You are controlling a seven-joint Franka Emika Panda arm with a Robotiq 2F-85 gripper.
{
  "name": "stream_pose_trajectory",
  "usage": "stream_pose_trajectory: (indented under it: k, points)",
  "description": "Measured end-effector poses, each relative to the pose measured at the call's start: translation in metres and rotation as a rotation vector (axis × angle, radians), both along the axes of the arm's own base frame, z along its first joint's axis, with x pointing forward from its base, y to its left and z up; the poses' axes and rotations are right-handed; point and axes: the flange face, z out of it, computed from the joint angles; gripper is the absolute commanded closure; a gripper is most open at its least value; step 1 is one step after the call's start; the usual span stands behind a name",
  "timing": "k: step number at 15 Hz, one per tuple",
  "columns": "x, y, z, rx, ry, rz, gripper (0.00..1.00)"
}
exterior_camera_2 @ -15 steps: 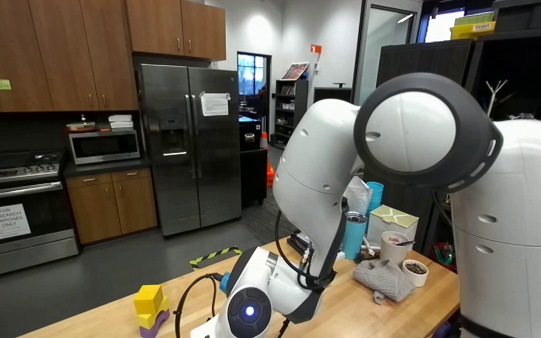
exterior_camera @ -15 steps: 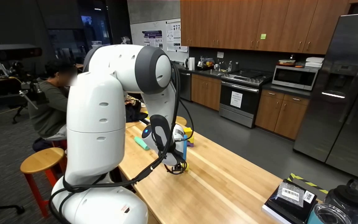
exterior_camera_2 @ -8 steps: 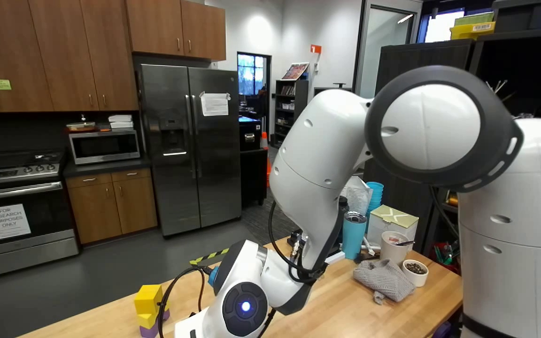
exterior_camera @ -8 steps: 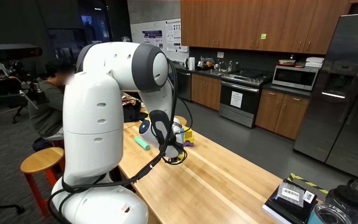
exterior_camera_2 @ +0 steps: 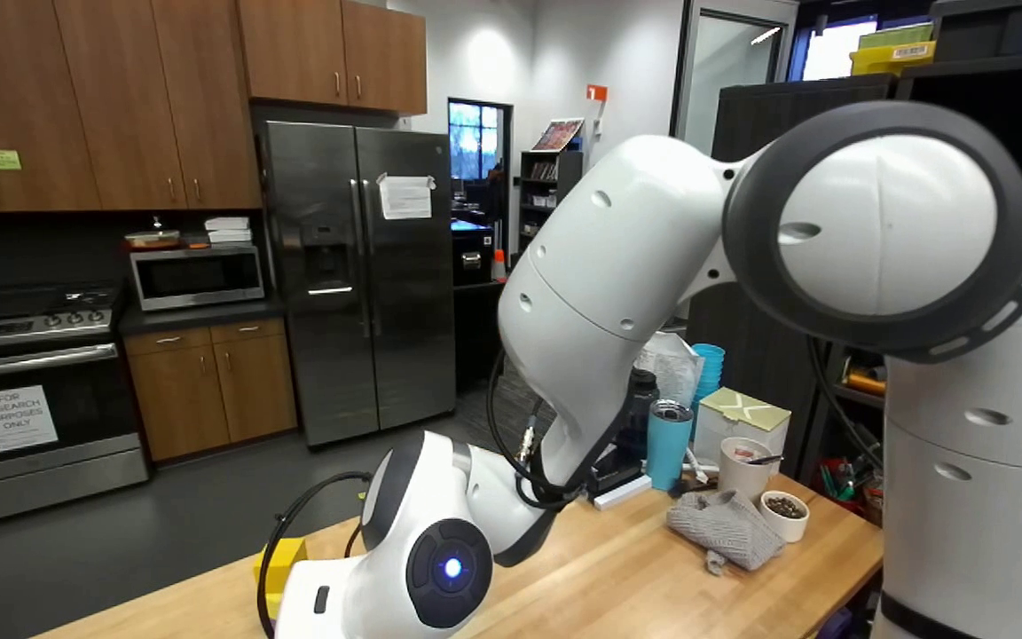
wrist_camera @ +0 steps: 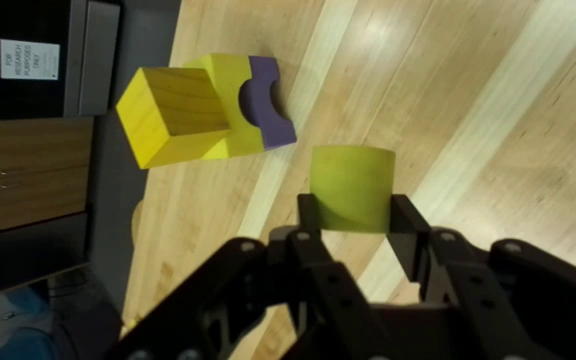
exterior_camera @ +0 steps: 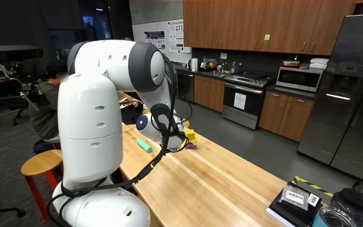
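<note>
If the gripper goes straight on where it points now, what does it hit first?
Probably the tabletop, with the yellow block in the gripper touching it first. In the wrist view, the yellow-and-purple stack sits left of that line; how deep the gap is remains unclear.

Gripper (wrist_camera: 354, 212): rear cut off by the wrist view's lower edge
Held block (wrist_camera: 353, 185): sides hidden by the fingertips (wrist_camera: 308, 212)
Face (exterior_camera: 63, 77): blurred — features unreadable in an exterior view

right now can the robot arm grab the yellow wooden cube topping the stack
Probably not: its black gripper holds a yellow-green block, though the cube itself looks uncovered.
</note>
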Motion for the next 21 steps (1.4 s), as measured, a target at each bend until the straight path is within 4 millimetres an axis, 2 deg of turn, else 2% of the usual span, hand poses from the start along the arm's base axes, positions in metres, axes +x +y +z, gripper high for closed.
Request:
stream_pose_trajectory:
  k: [4,8,11,18,21]
  points:
    - [0.012,0.027,0.023,0.200,-0.082,-0.085,0.86]
    - [0.023,0.036,0.035,0.357,-0.160,-0.138,0.86]
    - [0.033,0.032,0.037,0.467,-0.234,-0.179,0.86]
    - [0.044,0.059,0.036,0.601,-0.352,-0.247,0.86]
    - [0.048,0.060,0.034,0.617,-0.385,-0.261,0.86]
